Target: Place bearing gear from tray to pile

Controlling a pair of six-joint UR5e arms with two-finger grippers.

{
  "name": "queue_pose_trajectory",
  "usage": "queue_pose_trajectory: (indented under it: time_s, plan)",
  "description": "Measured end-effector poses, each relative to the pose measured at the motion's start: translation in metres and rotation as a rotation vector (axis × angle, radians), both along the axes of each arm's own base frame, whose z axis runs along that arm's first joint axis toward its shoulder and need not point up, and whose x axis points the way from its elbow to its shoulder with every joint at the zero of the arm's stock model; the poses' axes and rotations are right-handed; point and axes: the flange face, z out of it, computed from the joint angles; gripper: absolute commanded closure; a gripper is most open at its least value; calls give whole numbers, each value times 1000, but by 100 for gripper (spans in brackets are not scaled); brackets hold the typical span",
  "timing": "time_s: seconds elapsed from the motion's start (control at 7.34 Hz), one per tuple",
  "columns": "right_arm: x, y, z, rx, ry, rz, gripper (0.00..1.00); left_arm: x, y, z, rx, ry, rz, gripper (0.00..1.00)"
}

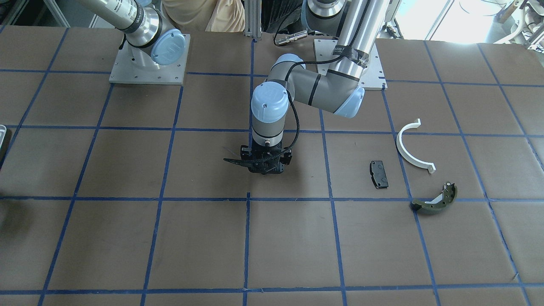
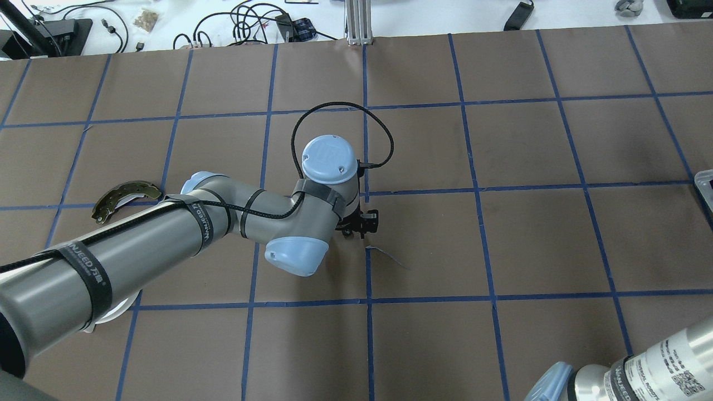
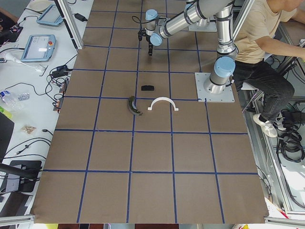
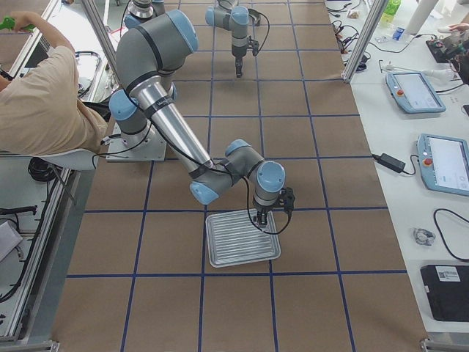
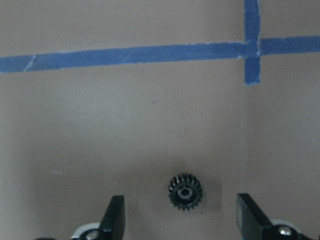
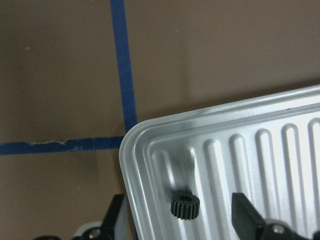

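Gear (image 5: 185, 191) flat on tabletop (image 5: 150, 125), between spread fingers of released left hand (image 1: 266, 168). Second gear (image 6: 185, 206) in tray (image 6: 150, 131) corner; right hand (image 4: 264, 218) released above.

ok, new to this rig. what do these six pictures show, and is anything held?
These are two robot arms bolted to a table covered in brown paper with a blue tape grid. Six cameras: one facing the robot, one over its shoulders, one at each table end, one on each wrist. The left gripper hangs near the table's middle, open; its wrist camera shows a small black gear lying on the paper between the fingers, touching neither. The right gripper is over a corner of the ribbed tray, also open, with a second gear lying in that corner. Nothing is held. On the left arm's side lie a white half-ring, a black pad and an olive brake shoe. A person sits behind the robot.
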Motion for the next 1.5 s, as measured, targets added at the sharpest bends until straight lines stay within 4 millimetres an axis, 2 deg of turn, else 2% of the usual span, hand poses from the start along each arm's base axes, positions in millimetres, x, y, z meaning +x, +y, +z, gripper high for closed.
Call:
queue_pose_trajectory:
  time_s: [0.27,0.41,0.82,1.09,1.36,1.5]
  plan:
    - [3,5,-8,18,-7,23,22,0,-1,-2,4,0,-4,83]
    - [2,6,-9,23,-5,28,24,0,-2,-2,0,0,-11,100]
    - [-4,9,-13,36,4,27,29,0,-3,3,-13,4,-19,100]
    - [-6,9,-16,37,4,26,42,2,-2,15,-29,7,-28,100]
    - [-6,9,-16,36,5,26,43,17,1,30,-32,7,-48,100]
    - [-6,9,-17,37,4,27,43,35,5,37,-29,5,-66,100]
